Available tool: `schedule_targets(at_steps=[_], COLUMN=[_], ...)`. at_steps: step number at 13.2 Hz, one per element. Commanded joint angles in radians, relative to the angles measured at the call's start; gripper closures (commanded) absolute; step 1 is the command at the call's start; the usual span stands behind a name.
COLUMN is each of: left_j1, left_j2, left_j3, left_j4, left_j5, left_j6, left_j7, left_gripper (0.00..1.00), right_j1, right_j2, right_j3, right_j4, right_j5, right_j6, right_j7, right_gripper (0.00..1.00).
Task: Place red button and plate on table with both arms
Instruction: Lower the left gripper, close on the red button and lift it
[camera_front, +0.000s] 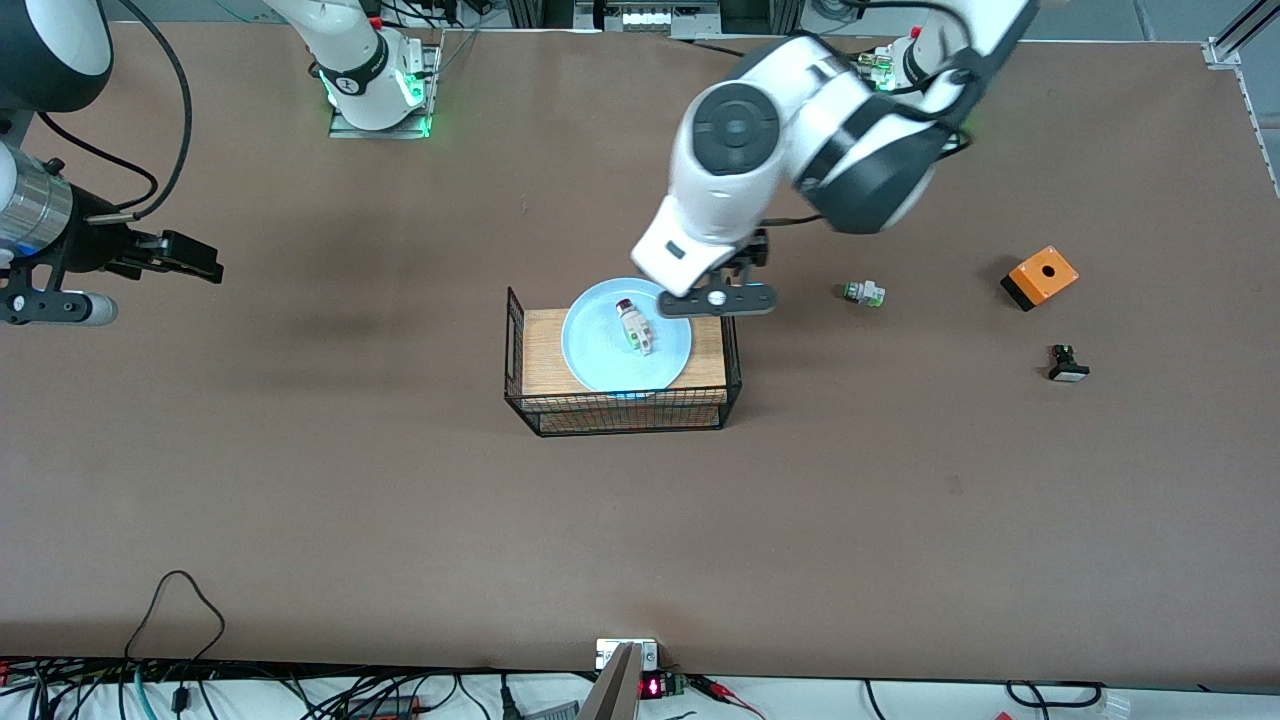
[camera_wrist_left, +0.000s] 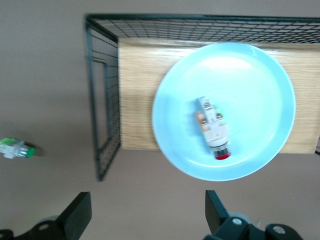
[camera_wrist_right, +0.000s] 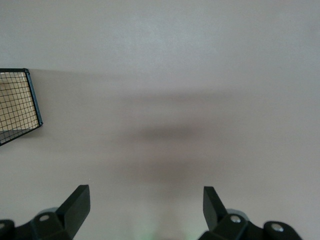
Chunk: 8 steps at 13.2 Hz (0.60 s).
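The pale-blue plate (camera_front: 600, 352) (camera_wrist_left: 250, 75) lies on the wooden top of a black wire rack (camera_front: 620, 412) (camera_wrist_left: 102, 100) in the middle of the brown table (camera_front: 400, 500). On the plate lies the red button (camera_front: 634, 325) (camera_wrist_left: 214, 127), a white body on its side with its dark red cap toward the robots' bases. My left gripper (camera_front: 718, 292) (camera_wrist_left: 148, 210) hangs open over the rack's edge beside the plate's rim, toward the bases, holding nothing. My right gripper (camera_front: 175, 257) (camera_wrist_right: 146, 207) waits open over bare table at the right arm's end.
A white-green part (camera_front: 864, 293) (camera_wrist_left: 15, 148) lies on the table between the rack and the left arm's end. Farther toward that end sit an orange box (camera_front: 1040, 277) and a black button (camera_front: 1068, 365). The right wrist view catches a rack corner (camera_wrist_right: 17, 105).
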Motion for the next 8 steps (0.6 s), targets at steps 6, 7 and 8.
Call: schedule_targets(at_steps=[6,7,8], left_j1=[-0.12,-0.121,-0.126], left_j2=[0.147,0.161,0.17], left_j3=[0.087,0.088,0.096], left_j4=[0.14,0.139,0.139], left_j5=[0.044,0.047,0.047], left_j6=[0.109,0.132,0.154], left_j7=[-0.147,-0.161,-0.164], left_gripper=[0.0,0.0,0.0], right_j1=[-0.003,-0.003,-0.003], right_j2=[0.01,0.01,0.01], right_j3=[0.006,0.006,0.006], right_j4=[0.025,0.026,0.025], right_j5=[0.006,0.006,0.006], right_j6=[-0.02,-0.02,-0.021], right_j7=[0.003,0.003,0.003], right_gripper=[0.0,0.0,0.0])
